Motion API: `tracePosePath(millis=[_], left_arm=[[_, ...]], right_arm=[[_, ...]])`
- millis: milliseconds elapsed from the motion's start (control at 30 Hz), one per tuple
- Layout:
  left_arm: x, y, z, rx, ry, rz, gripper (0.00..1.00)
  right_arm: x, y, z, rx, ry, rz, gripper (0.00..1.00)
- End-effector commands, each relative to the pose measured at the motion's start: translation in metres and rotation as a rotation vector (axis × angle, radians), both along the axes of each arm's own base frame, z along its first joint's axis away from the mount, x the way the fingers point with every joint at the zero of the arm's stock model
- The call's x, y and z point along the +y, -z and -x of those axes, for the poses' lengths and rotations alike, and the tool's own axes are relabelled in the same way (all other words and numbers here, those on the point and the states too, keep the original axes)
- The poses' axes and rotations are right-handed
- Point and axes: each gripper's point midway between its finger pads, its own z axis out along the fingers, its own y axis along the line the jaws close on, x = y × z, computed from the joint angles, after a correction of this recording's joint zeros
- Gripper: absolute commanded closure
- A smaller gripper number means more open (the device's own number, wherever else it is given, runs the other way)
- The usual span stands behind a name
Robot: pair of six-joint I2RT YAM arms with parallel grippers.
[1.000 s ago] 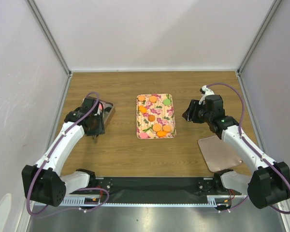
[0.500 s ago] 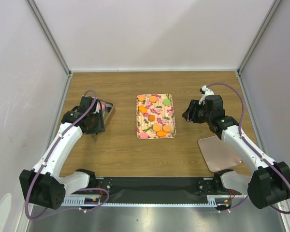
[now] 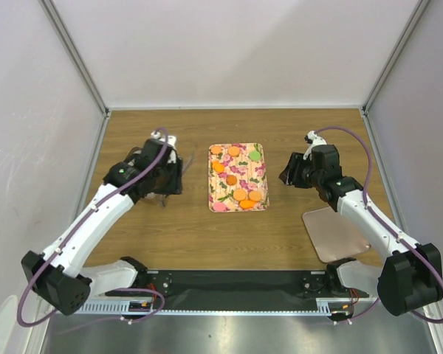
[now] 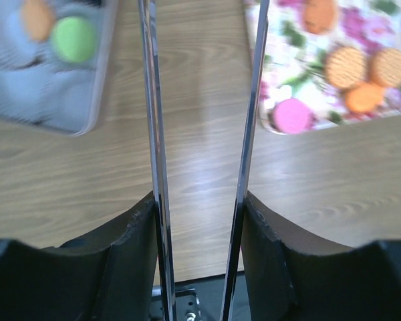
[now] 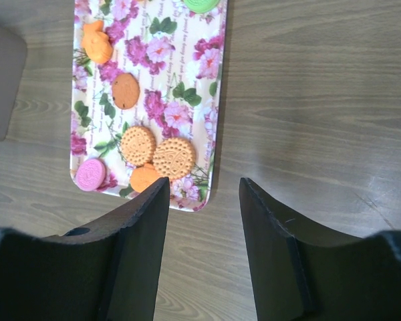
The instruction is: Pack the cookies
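Several cookies (image 3: 240,194), orange, tan, green and pink, lie on the floral tray (image 3: 225,186) at the table's middle. The left wrist view shows a pink cookie (image 4: 292,115) at the tray's near corner. It also shows a green cookie (image 4: 73,39) and an orange one in a clear box (image 4: 87,114) lined with white paper cups. My left gripper (image 3: 170,173) (image 4: 199,200) is shut on metal tongs (image 4: 154,100), whose blades stand apart over bare wood between box and tray. My right gripper (image 3: 289,171) (image 5: 202,184) hangs open and empty just right of the tray (image 5: 210,134).
A flat translucent lid (image 3: 336,234) lies on the table at the near right, beside the right arm. In the top view the left arm hides most of the clear box. White walls enclose the wooden table on three sides.
My left arm has swung right, from over the clear box towards the tray's left edge, carrying the tongs. The right arm has stayed put.
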Motion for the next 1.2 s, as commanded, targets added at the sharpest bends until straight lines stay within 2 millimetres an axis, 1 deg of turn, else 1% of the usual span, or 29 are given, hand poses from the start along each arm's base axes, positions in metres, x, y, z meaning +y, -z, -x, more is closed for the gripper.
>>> tracePosePath(millis=[0, 33, 67, 100, 200, 233, 267, 300, 367, 433, 500, 600, 900, 1167], left_arm=[[-0.034, -0.01, -0.01, -0.035, 0.046, 0.046, 0.48], [-0.046, -0.007, -0.005, -0.028, 0.086, 0.048, 0.48], [-0.053, -0.005, -0.005, -0.024, 0.102, 0.049, 0.48], [-0.066, 0.001, -0.001, -0.011, 0.134, 0.049, 0.48], [-0.086, 0.011, 0.003, 0.002, 0.178, 0.043, 0.47], [-0.097, 0.02, 0.009, 0.022, 0.21, 0.027, 0.46], [-0.101, 0.024, 0.01, 0.022, 0.217, 0.02, 0.46], [-0.109, 0.029, 0.015, 0.03, 0.239, 0.012, 0.46], [-0.118, 0.038, 0.015, 0.046, 0.254, -0.006, 0.46], [-0.122, 0.048, 0.016, 0.061, 0.254, -0.033, 0.45], [-0.126, 0.052, 0.016, 0.061, 0.258, -0.035, 0.45], [-0.127, 0.061, 0.014, 0.073, 0.253, -0.057, 0.45], [-0.136, 0.08, 0.008, 0.099, 0.26, -0.088, 0.48], [-0.136, 0.092, 0.0, 0.106, 0.235, -0.138, 0.49]], right_arm=[[-0.002, -0.011, -0.01, -0.042, 0.015, 0.021, 0.48], [-0.002, -0.012, -0.01, -0.044, 0.017, 0.021, 0.48], [-0.003, -0.011, -0.01, -0.043, 0.019, 0.027, 0.48], [-0.004, -0.009, -0.01, -0.037, 0.023, 0.031, 0.48], [-0.006, -0.008, -0.011, -0.036, 0.03, 0.036, 0.48], [-0.006, -0.008, -0.012, -0.036, 0.031, 0.036, 0.48], [-0.006, -0.007, -0.012, -0.033, 0.03, 0.037, 0.48], [-0.006, -0.008, -0.012, -0.034, 0.029, 0.035, 0.48], [-0.005, -0.007, -0.012, -0.034, 0.028, 0.034, 0.48], [-0.005, -0.008, -0.012, -0.033, 0.027, 0.032, 0.48], [-0.004, -0.008, -0.011, -0.034, 0.024, 0.029, 0.48], [-0.004, -0.009, -0.01, -0.037, 0.019, 0.025, 0.48], [-0.001, -0.016, -0.008, -0.053, 0.009, 0.006, 0.49], [0.002, -0.021, -0.005, -0.064, -0.005, -0.009, 0.48]])
